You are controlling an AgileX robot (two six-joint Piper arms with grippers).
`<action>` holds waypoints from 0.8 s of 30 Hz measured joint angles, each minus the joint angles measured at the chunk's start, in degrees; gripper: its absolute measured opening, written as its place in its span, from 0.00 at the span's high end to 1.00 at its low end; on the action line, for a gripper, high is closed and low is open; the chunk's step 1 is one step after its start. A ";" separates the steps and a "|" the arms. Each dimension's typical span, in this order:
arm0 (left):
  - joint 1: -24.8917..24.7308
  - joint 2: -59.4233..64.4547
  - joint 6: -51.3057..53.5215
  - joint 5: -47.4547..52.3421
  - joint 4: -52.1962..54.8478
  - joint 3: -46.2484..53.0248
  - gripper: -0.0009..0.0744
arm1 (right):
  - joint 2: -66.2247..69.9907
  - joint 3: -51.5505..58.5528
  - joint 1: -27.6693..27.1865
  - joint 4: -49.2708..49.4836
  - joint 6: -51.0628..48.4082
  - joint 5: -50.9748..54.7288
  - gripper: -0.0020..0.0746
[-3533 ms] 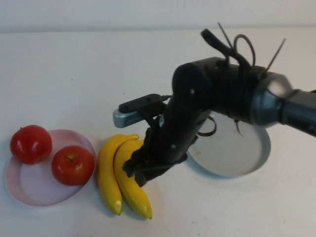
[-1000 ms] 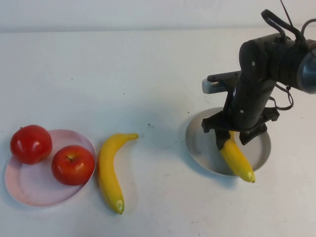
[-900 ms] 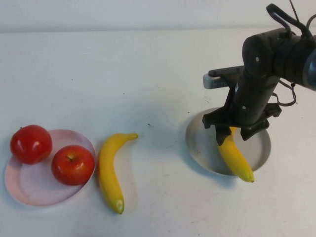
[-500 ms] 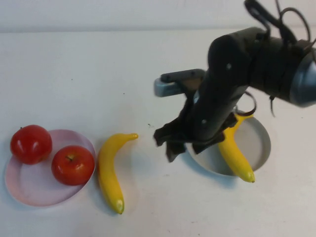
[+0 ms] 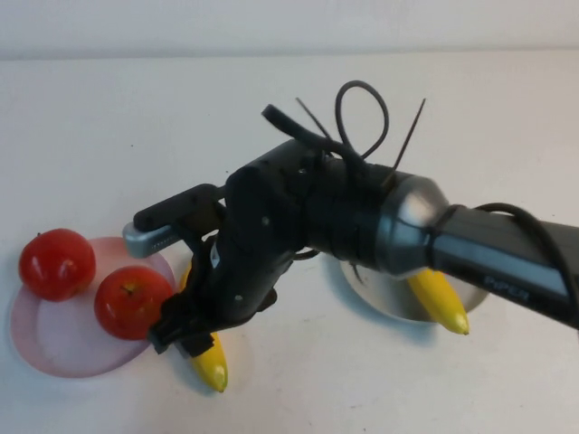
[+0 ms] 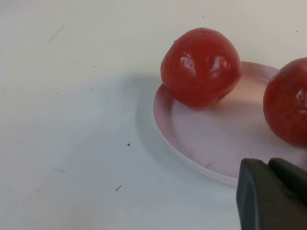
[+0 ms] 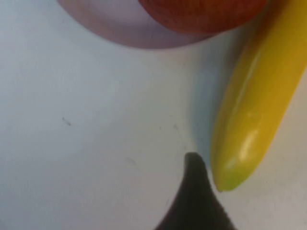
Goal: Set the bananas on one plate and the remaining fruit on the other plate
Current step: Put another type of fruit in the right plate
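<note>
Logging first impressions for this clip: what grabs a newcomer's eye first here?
The right arm sweeping across the table, its open right gripper over the banana beside the pink plate. That plate holds two red apples. The left gripper, shut, sits near its rim.

Right arm (image 5: 362,221): glossy black housing, silver-grey joint collar, looped black cables, cable ties; grey wrist module.

My tool's one visible dark fingertip (image 7: 194,191) hangs over the white counter (image 7: 86,143), just beside the greenish tip of the smooth yellow banana (image 7: 254,110). Past the banana lie the pale pink plate's rim (image 7: 120,33) and a shiny red apple (image 7: 201,14).
</note>
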 joint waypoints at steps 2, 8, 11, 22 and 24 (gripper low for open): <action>0.00 0.00 0.00 0.00 0.00 0.00 0.98 | 2.19 -2.35 0.54 -1.05 0.00 0.58 0.40; 0.00 0.00 0.00 0.00 0.00 0.00 0.98 | 7.09 -6.77 1.79 -2.52 -0.09 2.71 0.40; 0.00 0.00 0.00 0.00 0.00 0.00 0.98 | 8.29 -7.63 1.84 -3.38 -0.09 3.09 0.40; 0.00 0.00 0.00 0.00 0.00 0.00 0.98 | 11.42 -8.76 1.71 -5.66 -0.09 2.82 0.39; 0.00 0.00 0.00 0.00 0.00 0.00 0.98 | 11.84 -9.14 1.53 -5.66 -0.09 2.82 0.39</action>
